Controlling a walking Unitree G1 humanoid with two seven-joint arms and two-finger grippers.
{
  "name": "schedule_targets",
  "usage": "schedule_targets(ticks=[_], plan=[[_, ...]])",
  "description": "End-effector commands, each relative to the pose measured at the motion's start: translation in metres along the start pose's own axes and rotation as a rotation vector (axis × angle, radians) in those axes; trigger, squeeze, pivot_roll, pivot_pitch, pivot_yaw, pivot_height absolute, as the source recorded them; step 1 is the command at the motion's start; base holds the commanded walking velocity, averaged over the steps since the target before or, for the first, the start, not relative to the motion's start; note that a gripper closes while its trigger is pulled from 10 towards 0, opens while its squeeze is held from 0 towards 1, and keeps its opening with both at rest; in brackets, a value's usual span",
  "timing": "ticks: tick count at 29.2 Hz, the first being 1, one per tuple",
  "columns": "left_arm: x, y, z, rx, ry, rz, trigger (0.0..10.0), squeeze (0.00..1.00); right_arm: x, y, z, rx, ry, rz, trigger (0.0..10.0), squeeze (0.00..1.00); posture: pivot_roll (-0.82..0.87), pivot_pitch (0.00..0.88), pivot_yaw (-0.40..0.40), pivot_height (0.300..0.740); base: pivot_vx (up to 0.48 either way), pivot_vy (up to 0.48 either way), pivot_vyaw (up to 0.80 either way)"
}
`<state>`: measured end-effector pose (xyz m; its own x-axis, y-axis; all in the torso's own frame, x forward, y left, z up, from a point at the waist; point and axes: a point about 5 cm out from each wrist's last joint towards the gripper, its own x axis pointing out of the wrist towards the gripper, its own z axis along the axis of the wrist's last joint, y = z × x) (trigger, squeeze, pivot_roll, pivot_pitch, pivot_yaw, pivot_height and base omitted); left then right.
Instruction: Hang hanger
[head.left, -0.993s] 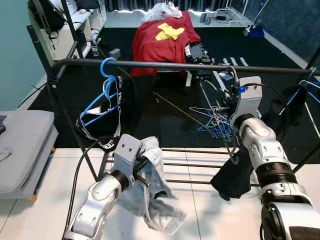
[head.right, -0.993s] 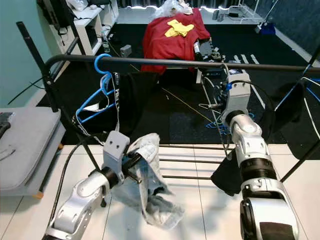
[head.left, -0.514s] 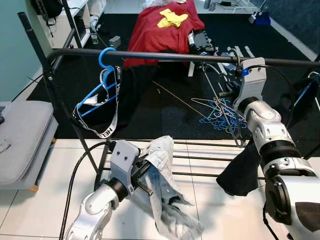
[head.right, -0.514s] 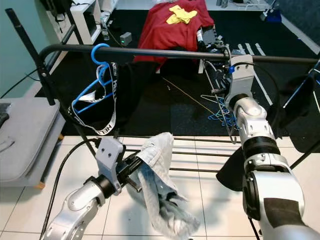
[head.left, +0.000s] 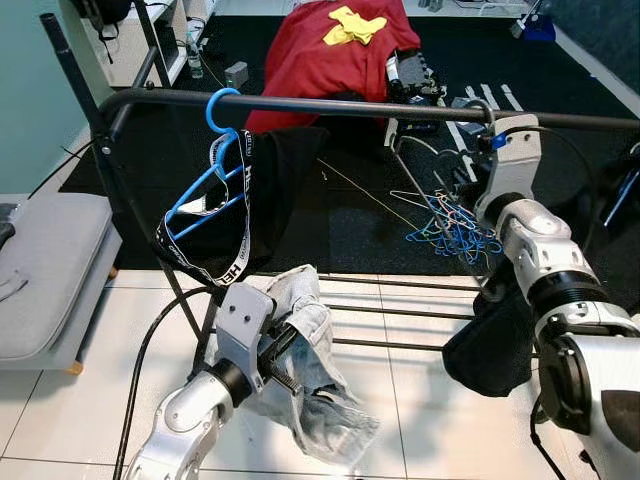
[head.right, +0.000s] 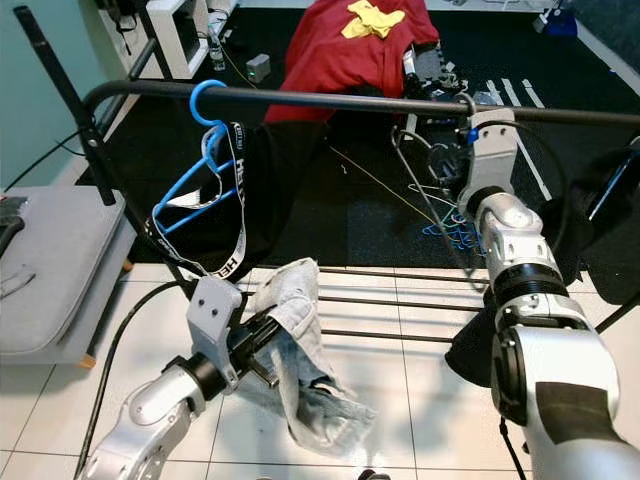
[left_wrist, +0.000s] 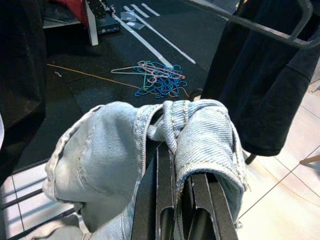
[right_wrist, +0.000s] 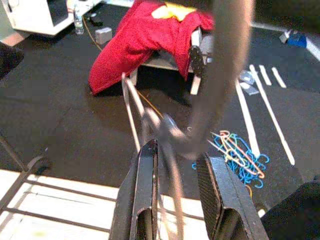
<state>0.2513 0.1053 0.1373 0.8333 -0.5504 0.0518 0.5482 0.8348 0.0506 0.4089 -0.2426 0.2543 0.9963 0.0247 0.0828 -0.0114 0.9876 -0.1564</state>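
Step in hand, as judged: seat hanger hook over rail (head.left: 330, 104).
- Right gripper (right_wrist: 172, 200) raised to rail, fingers (right_wrist: 145, 200) slightly spread, thin wire hanger (right_wrist: 131, 112) between them; grip loose or tight, cannot tell.
- Hook (head.left: 487, 107) above fingers, at rail; hanger is empty.
- Do well: lower hook fully onto rail before spreading fingers (else hanger drops).
- Right arm stretched up and forward.
- Left gripper (left_wrist: 175, 200) low, arm bent, fingers pinching jeans (left_wrist: 120, 150).

A thin grey wire hanger (head.left: 440, 215) hangs tilted, hooked over the black rail (head.left: 330, 106).
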Motion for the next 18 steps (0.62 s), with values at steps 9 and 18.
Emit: schedule_targets(ticks=[9, 18], plan=[[0.002, 0.015, -0.004, -0.010, 0.013, 0.045, 10.0, 0.00, -0.019, 0.022, 0.018, -0.096, -0.202, -0.023, 10.0, 0.00, 0.03, 0.137, 0.030, 0.740, 0.000, 0.000, 0.00], [0.005, 0.029, -0.010, -0.041, 0.051, 0.115, 10.0, 0.00, -0.073, 0.039, 0.022, -0.163, -0.238, -0.156, 10.0, 0.00, 0.01, 0.091, 0.064, 0.740, 0.000, 0.000, 0.00]])
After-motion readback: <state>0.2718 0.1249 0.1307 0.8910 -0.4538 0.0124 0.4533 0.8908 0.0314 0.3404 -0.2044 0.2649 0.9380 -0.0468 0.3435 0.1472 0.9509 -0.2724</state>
